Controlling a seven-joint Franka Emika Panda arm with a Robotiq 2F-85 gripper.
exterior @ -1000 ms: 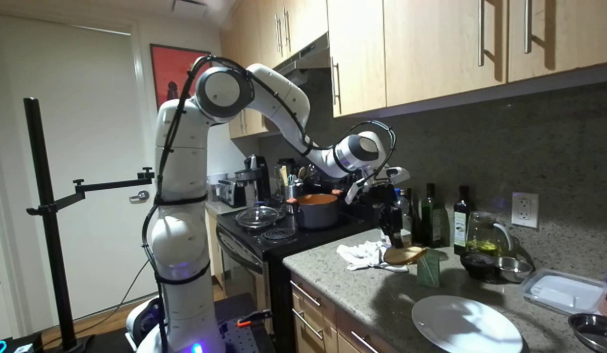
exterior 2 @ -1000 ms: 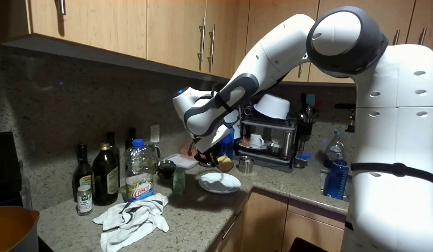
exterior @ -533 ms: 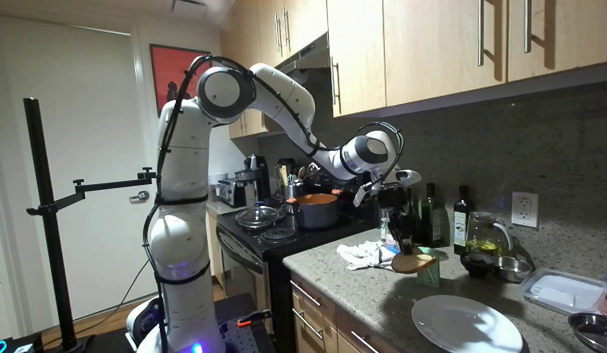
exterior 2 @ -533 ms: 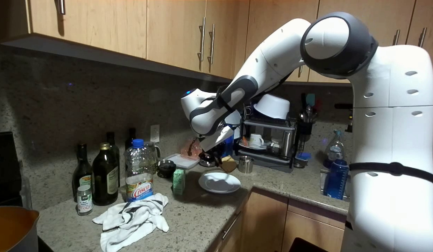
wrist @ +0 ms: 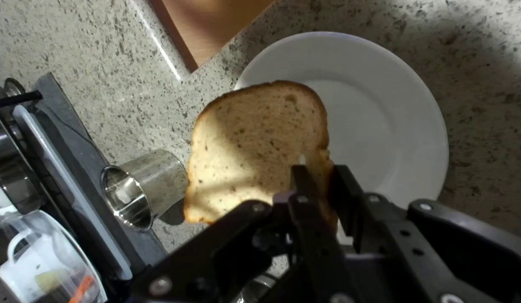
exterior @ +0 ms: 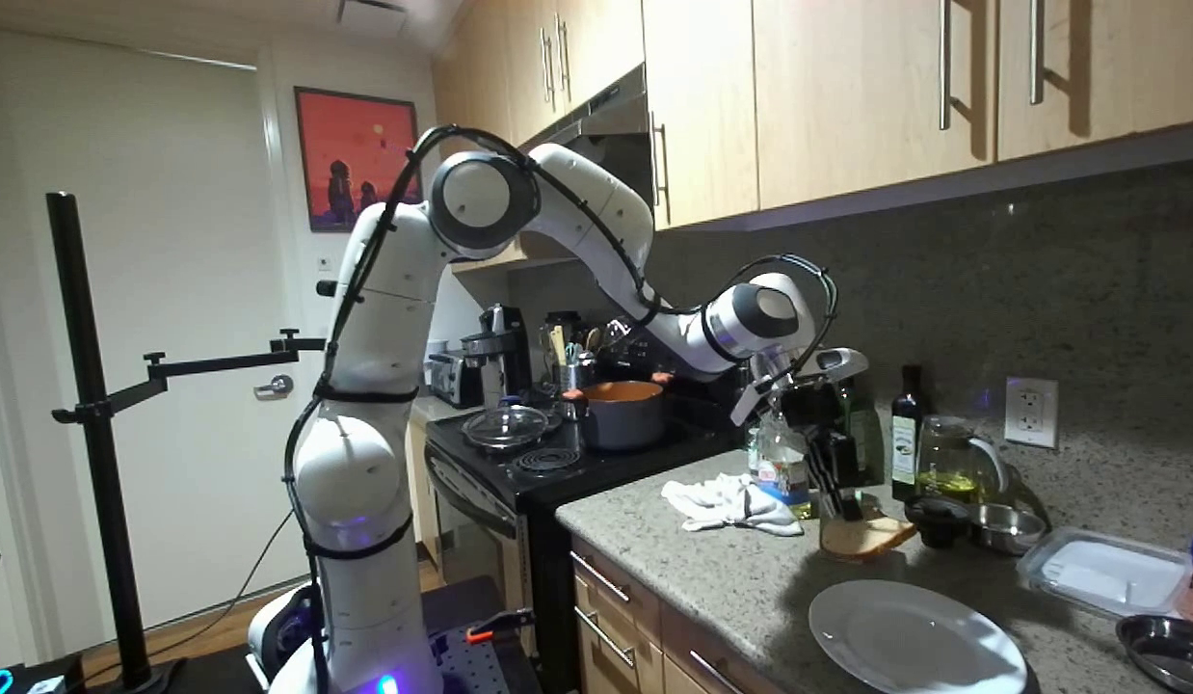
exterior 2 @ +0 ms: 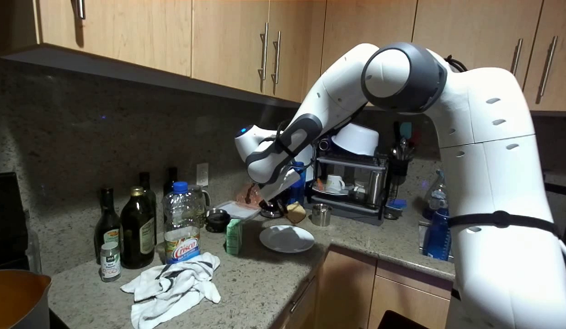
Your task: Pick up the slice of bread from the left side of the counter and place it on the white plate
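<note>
The slice of bread (exterior: pixel 866 537) is tan with a brown crust. My gripper (exterior: pixel 845 511) is shut on one edge of it and holds it in the air above the counter (exterior: pixel 635 525). In the wrist view, the fingertips (wrist: pixel 317 170) pinch the bread's right edge, and the slice (wrist: pixel 252 147) hides the left part of the white plate (wrist: pixel 386 122). The plate lies on the counter with nothing on it, also seen in both exterior views (exterior: pixel 910 636) (exterior 2: pixel 287 239). In an exterior view the bread (exterior 2: pixel 295 213) shows beyond the plate, and the fingers are mostly hidden by the wrist.
A green box (exterior 2: pixel 234 236), a crumpled towel (exterior 2: pixel 175 285) and an oil bottle (exterior 2: pixel 182 224) stand along the counter. A metal cup (wrist: pixel 147 185) and dish rack (wrist: pixel 71 176) are near the plate. A clear container (exterior: pixel 1107 571) and small bowls (exterior: pixel 1009 528) lie by the wall.
In an exterior view, the gripper and bread have moved right and slightly down, past the towel and in front of the green box. The upper arm leans further forward. The bread stays held.
</note>
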